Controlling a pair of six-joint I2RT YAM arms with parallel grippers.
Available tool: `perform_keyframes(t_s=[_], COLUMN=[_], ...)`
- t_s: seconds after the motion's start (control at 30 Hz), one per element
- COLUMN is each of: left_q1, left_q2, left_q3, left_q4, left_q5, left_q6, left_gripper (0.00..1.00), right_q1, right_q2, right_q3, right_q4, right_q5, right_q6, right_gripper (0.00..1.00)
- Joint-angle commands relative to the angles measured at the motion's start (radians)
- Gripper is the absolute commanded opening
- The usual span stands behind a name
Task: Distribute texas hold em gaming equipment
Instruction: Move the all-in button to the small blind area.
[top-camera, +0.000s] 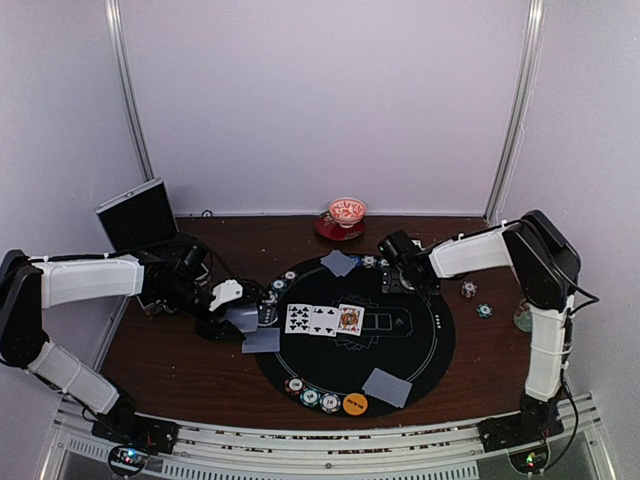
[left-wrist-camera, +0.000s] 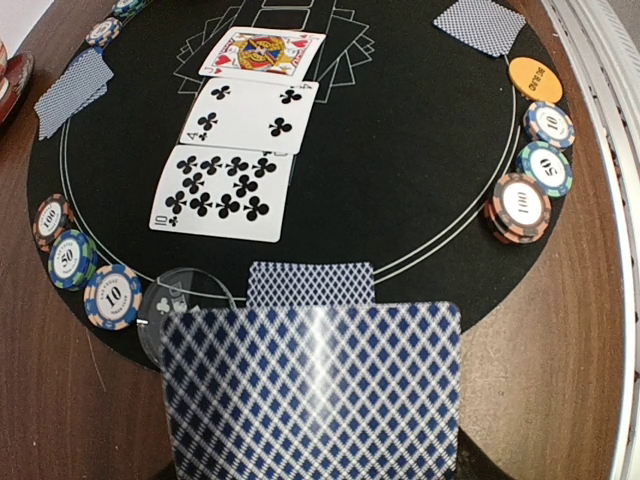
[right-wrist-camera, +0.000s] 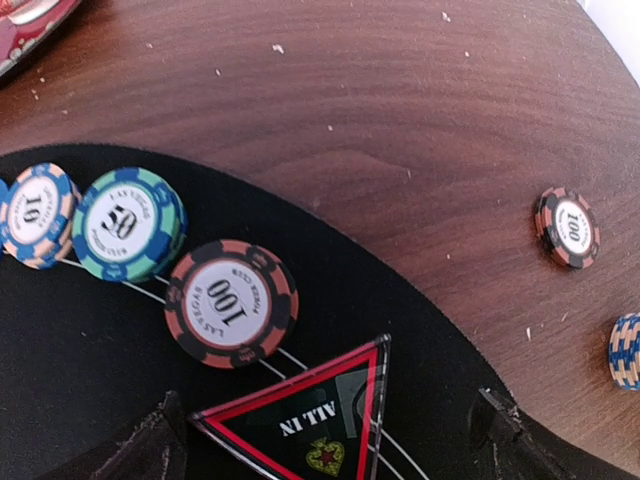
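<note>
Blue-lattice-backed card (left-wrist-camera: 310, 400) sat clamped in the closed left pincer (top-camera: 238, 318), over the left rim of the black mat (left-wrist-camera: 420, 150), toward the desk's (right-wrist-camera: 400, 100) left edge. The right pincer (right-wrist-camera: 325, 437) stood wide open, gripping nothing, straddling a triangular all-in marker (right-wrist-camera: 300, 415) at the mat's far-right rim, beside a 100 chip (right-wrist-camera: 232, 303). Three face-up cards (left-wrist-camera: 250, 115) lay in a row mid-mat.
</note>
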Motion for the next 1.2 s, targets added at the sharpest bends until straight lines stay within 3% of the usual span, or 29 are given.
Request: perform_keyframes(t_s=[0.0, 0.33, 0.7, 1.17], left_q1=[0.000, -0.001, -0.001, 0.000], left_q2=[-0.015, -0.017, -0.017, -0.018], left_q3=[-0.002, -0.002, -0.002, 0.000], left_q4=[0.008, 0.007, 0.007, 0.006], left_q5=[0.021, 0.021, 0.023, 0.023], left_q6=[0.017, 0.017, 0.017, 0.016], left_gripper=[0.58, 0.58, 0.58, 0.58], right_q1=[-0.013, -0.018, -0.031, -0.028], right_q2=[0.020, 0.060, 0.035, -0.062], right_q3=[0.029, 0.049, 0.002, -0.078], right_q4=[-0.006, -0.001, 0.040, 0.025], right_q5=[0.024, 0.016, -0.044, -0.065], right_q6=[0.011, 0.026, 0.052, 0.063], right_gripper=[1.00, 0.98, 0.75, 0.58])
